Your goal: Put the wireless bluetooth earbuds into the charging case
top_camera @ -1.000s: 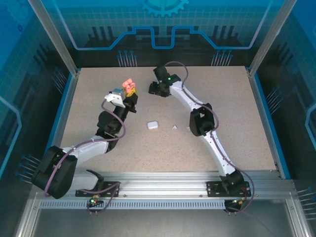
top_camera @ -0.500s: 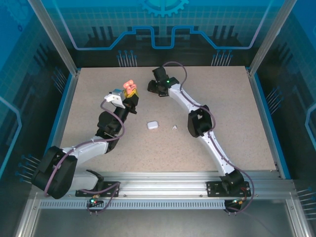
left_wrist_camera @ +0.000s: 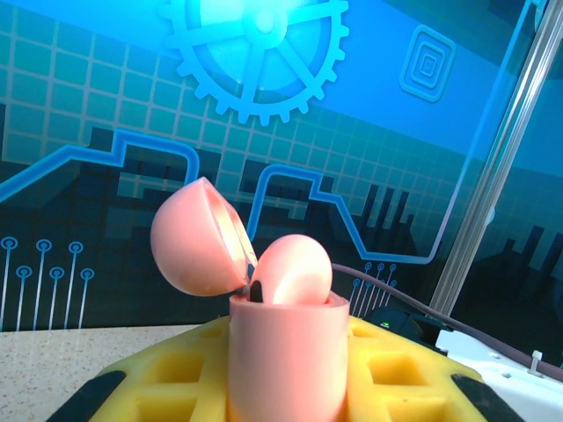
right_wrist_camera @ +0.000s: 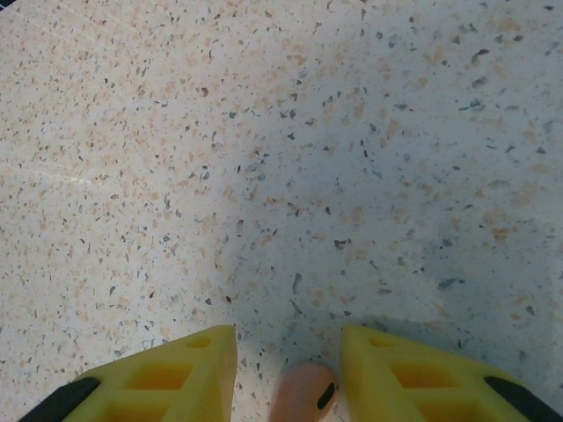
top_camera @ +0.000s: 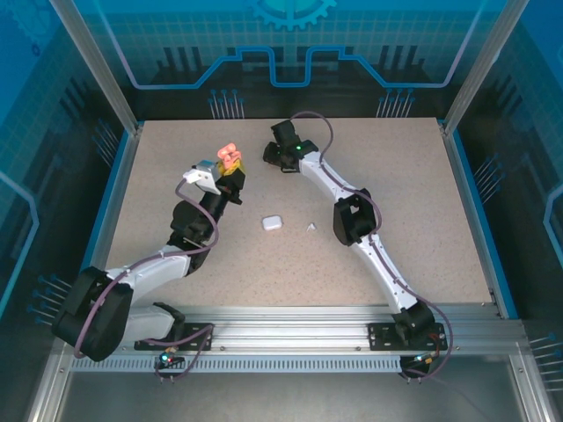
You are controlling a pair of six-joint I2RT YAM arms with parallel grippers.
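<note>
Pink case [left_wrist_camera: 283,352], lid open, sits clamped in my left gripper [top_camera: 230,170]. Right of the case, my right gripper [right_wrist_camera: 288,341] is closing around a pink earbud [right_wrist_camera: 303,393] on the table [right_wrist_camera: 352,132].

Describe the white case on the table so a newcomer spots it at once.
On the speckled table, look near its middle. The white case lies there, a rounded block; the white earbud to its right is far smaller and pointed, while the pink case is in the left gripper.
</note>
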